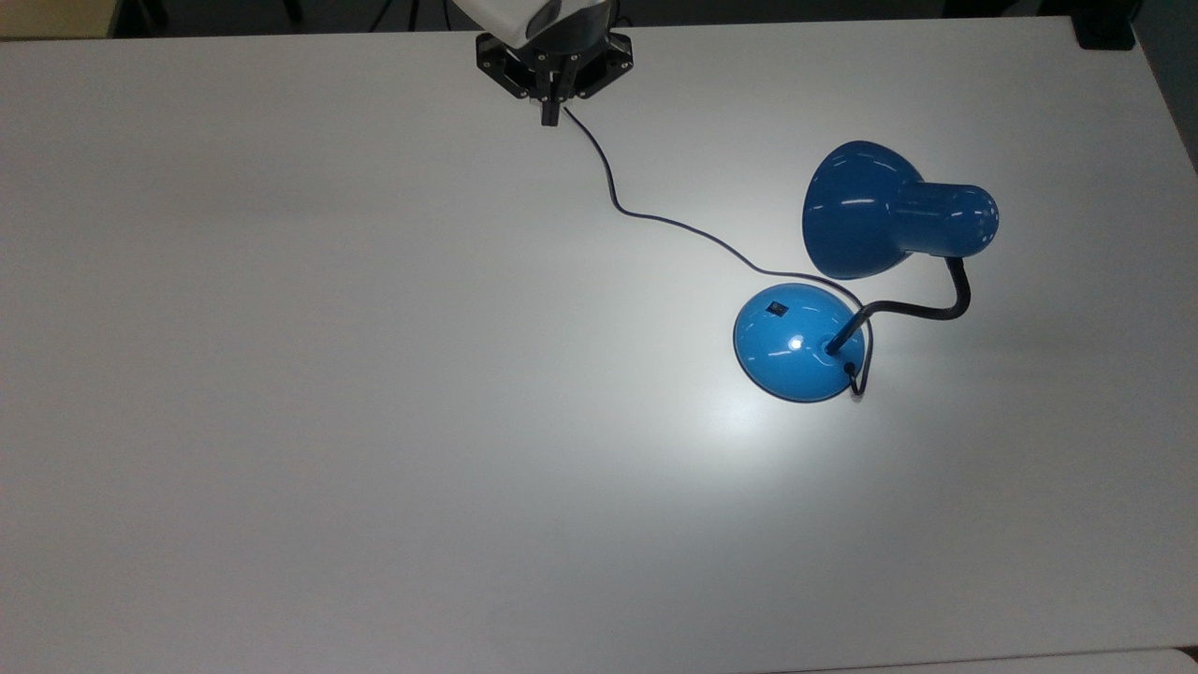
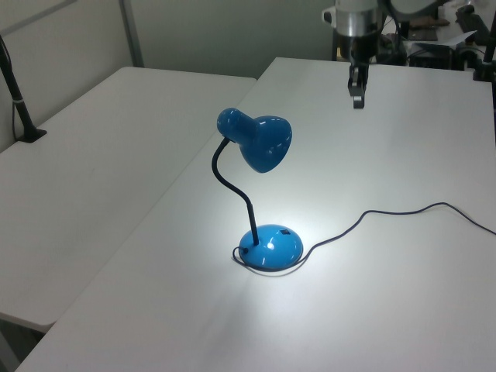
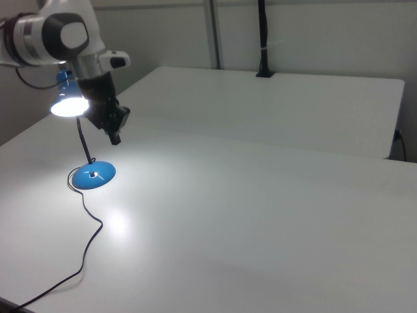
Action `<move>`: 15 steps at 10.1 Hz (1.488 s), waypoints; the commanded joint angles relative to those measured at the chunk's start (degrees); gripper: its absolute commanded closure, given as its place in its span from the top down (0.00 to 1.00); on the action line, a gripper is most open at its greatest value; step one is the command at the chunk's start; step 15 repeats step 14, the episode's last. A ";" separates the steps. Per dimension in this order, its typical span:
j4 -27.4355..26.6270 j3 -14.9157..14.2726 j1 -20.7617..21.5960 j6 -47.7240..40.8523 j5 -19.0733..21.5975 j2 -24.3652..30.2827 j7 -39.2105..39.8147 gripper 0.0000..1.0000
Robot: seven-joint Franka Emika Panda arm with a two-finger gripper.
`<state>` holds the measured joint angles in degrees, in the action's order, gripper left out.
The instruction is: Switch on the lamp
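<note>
The blue lamp stands lit on the white table (image 1: 374,421); its bell shade (image 1: 861,220) throws a bright pool of light around the domed base (image 1: 796,342). A small black switch (image 1: 776,306) sits on the base's upper left in the top view. The black gooseneck (image 1: 922,309) curves from base to shade. In the left view, the shade (image 2: 260,141) hangs over the base (image 2: 271,246). In the right view, the shade opening (image 3: 69,105) glows above the base (image 3: 93,175). My gripper (image 1: 550,112) hangs shut and empty near the table's far edge, well away from the lamp, also seen as gripper (image 2: 357,99) and gripper (image 3: 116,138).
The lamp's thin black cord (image 1: 646,217) runs from the base across the table toward the far edge, passing under my gripper. A second white table (image 2: 101,147) stands beside this one, with a black clamped pole (image 2: 15,85) on it.
</note>
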<state>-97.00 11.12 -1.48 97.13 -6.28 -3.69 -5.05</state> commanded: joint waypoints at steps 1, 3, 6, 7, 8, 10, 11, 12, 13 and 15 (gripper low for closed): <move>3.66 0.04 -3.35 -3.26 0.04 3.15 -1.02 0.07; 3.66 -0.04 -3.45 -3.26 -0.05 3.33 -1.54 0.22; 3.57 0.04 -3.45 -3.52 0.04 3.33 -1.63 1.00; 3.57 0.04 -3.36 -3.52 0.04 3.33 -1.63 1.00; 3.66 0.04 -3.45 -3.52 0.04 3.33 -1.72 1.00; 3.75 -0.04 -3.36 -4.31 0.13 3.42 -1.72 1.00; 3.83 -0.04 -3.36 -4.84 0.13 3.42 -1.72 1.00; 5.23 -0.04 -3.36 -6.06 0.30 3.07 -1.63 1.00; 5.33 -0.04 -3.36 -6.77 0.57 3.07 -1.63 1.00; 5.33 -0.04 -3.36 -6.69 0.57 2.98 -1.63 1.00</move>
